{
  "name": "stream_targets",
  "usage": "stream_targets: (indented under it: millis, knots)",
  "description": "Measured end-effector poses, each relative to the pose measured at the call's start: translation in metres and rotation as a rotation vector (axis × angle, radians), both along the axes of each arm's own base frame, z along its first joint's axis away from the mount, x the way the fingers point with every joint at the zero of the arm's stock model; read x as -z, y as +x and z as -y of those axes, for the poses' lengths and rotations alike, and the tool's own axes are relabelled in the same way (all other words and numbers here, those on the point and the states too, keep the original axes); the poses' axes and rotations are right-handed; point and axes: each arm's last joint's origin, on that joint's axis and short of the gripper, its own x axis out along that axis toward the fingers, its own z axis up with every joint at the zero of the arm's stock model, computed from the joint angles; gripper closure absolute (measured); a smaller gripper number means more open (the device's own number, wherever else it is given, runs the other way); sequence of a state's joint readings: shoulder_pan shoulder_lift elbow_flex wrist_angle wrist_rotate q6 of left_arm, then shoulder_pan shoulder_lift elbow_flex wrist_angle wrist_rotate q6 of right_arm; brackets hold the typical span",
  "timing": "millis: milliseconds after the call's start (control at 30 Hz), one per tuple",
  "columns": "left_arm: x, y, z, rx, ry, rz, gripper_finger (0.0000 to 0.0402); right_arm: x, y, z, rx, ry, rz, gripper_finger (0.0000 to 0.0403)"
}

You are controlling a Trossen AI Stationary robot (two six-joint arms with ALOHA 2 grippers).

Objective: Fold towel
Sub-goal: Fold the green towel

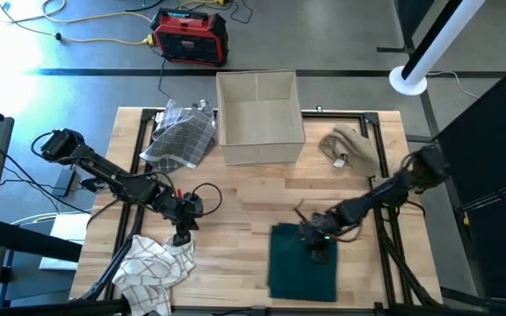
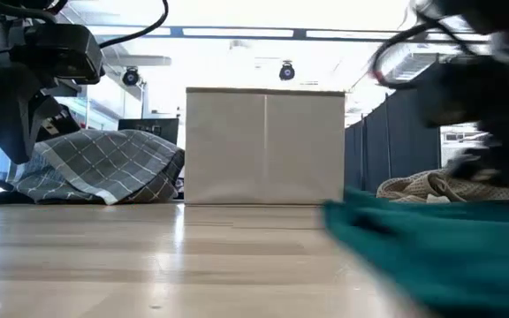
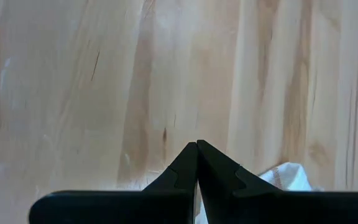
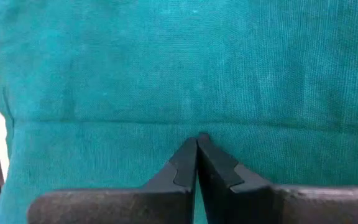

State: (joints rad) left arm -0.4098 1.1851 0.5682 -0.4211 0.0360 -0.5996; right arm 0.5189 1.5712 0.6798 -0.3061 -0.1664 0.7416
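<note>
Teal towel [image 1: 301, 263]: lies flat on the wooden table [image 1: 253, 197], folded into a tall rectangle near the front edge, right of centre; in the right wrist view a straight fold edge runs across the cloth [image 4: 179, 74].
Right gripper [image 1: 319, 248]: sits over the upper right part of the teal towel; its fingers [image 4: 182, 165] are pressed tip to tip, and the cloth shows just beyond them. Whether any fabric is pinched between the tips cannot be told.
Left gripper [image 1: 181, 235]: hangs over bare wood, just above the white checked cloth [image 1: 152, 268]; its fingers [image 3: 185, 165] are clenched together with nothing between them, and a corner of white cloth [image 3: 288, 176] shows beside them.
White checked cloth: crumpled in a heap at the table's front left corner.
Grey plaid cloth [image 1: 181, 133]: bunched at the back left of the table, touching the left side of the box [image 1: 258, 118]; in the low view it is a mound [image 2: 104, 168] beside the box wall [image 2: 265, 146].
Box: open, beige, standing at the back centre.
Beige cloth [image 1: 351, 149]: bunched at the back right, apart from the box.
Floor item: a red and black case [image 1: 190, 37] with yellow cable lies behind the table.
</note>
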Motion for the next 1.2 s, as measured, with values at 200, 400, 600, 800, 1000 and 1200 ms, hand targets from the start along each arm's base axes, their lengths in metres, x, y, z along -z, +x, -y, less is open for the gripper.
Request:
stream_targets:
  millis: [200, 400, 600, 800, 1000, 1200]
  knots:
    - [0.000, 0.000, -0.001, -0.006, 0.008, -0.006, 0.0401, -0.003, -0.053, -0.008, 0.029, 0.021, -0.083, 0.0403]
    - [0.000, 0.000, -0.001, -0.037, -0.007, -0.011, 0.0401, -0.006, -0.085, -0.013, -0.036, -0.012, -0.168, 0.0403]
    - [0.000, 0.000, -0.001, -0.045, -0.014, -0.008, 0.0401, -0.010, -0.103, -0.008, -0.108, -0.103, -0.277, 0.0403]
    - [0.000, 0.000, -0.001, -0.054, -0.031, -0.016, 0.0401, -0.032, -0.094, -0.016, -0.042, -0.016, -0.241, 0.0403]
    - [0.000, 0.001, -0.001, -0.072, -0.018, -0.010, 0.0401, -0.071, -0.067, -0.035, 0.093, 0.066, -0.035, 0.0403]
    - [0.000, 0.001, -0.002, -0.070, 0.007, 0.003, 0.0401, -0.044, -0.059, -0.059, 0.167, 0.086, -0.097, 0.0403]
